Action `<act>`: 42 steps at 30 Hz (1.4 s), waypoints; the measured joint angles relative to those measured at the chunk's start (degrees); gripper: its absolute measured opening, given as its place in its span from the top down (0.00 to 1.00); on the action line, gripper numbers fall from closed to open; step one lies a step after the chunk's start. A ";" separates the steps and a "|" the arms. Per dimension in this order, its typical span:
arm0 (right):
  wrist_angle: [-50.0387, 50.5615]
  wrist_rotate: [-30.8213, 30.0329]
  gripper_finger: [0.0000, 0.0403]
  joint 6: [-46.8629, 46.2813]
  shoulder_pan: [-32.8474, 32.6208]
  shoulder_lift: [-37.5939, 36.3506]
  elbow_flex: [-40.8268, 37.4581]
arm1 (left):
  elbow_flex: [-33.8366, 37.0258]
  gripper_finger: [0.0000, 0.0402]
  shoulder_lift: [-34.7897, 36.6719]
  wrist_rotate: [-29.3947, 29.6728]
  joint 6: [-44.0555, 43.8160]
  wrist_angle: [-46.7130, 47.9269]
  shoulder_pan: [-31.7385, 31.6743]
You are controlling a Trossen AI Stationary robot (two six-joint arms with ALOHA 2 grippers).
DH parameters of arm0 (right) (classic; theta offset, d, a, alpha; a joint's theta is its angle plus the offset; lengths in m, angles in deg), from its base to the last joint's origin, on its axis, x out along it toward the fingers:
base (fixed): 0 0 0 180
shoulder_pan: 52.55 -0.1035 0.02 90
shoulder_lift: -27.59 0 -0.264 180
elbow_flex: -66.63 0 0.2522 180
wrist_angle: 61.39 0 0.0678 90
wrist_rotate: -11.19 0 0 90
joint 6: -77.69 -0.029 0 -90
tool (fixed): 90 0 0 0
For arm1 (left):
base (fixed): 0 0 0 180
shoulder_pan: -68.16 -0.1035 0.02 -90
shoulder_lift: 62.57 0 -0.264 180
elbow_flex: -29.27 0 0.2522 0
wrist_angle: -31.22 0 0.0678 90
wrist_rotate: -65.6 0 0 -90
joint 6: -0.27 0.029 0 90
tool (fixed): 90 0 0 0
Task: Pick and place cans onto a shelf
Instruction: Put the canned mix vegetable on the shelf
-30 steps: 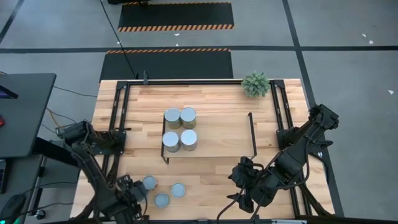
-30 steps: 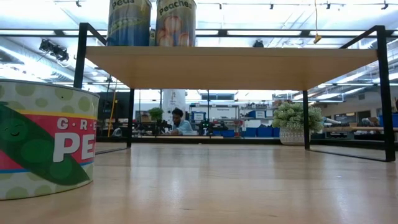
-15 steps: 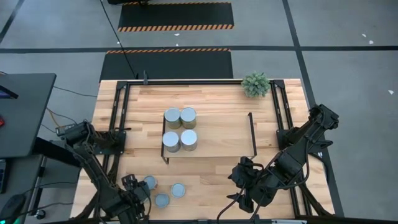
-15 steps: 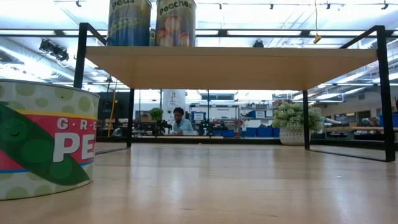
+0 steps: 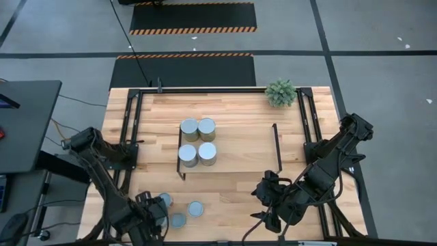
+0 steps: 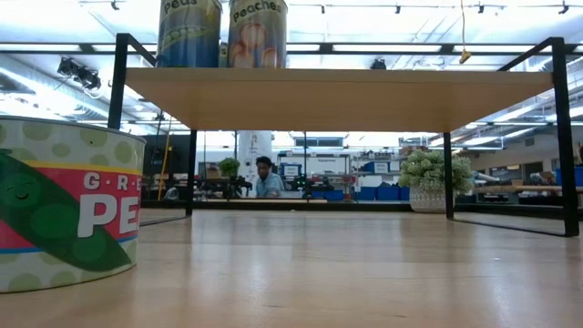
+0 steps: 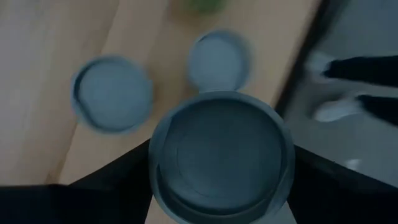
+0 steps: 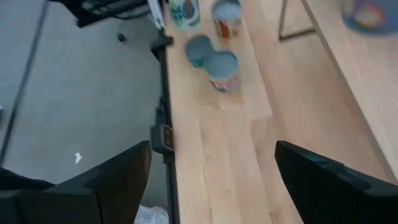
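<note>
Four wider cans (image 5: pixel 197 141) stand upright on the low wooden shelf (image 5: pixel 239 147) at the table's middle; two of them show on its top in the low view (image 6: pixel 223 33). Three smaller blue-grey-topped cans stand on the table near its near left edge. My left gripper (image 5: pixel 154 207) is closed on a fourth one, pointing down, and holds it above the table. My right gripper (image 5: pixel 270 198) is open and empty near the table's near edge.
A small potted plant (image 5: pixel 280 92) stands at the far right corner. The shelf's black rod frames (image 5: pixel 276 147) rise at both its ends. A green pea can (image 6: pixel 64 205) stands close to the low camera. Bare tabletop lies between the shelf and my right gripper.
My left gripper has gone toward the table's right edge, has gripped a small can, and is now lifting it. The other cans have stayed where they were.
</note>
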 joint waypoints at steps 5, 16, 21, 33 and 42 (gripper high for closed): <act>-5.74 -0.06 0.13 9.13 1.58 0.65 0.00 | -7.13 0.27 1.20 1.61 5.86 -0.49 -4.33; -10.78 -1.53 0.13 15.36 5.40 0.91 -1.38 | -18.87 0.27 1.09 5.23 22.85 -5.27 -14.91; -13.77 -1.26 0.10 15.78 6.60 0.91 -1.38 | -20.85 0.27 1.09 6.51 34.17 -10.11 -17.77; -19.41 -0.30 0.05 19.49 8.11 1.81 -1.36 | -20.90 0.27 0.01 12.40 42.93 -15.73 -22.49; -18.69 0.15 0.05 21.98 10.56 1.81 -1.36 | -20.90 0.27 -0.89 13.49 49.00 -18.62 -24.29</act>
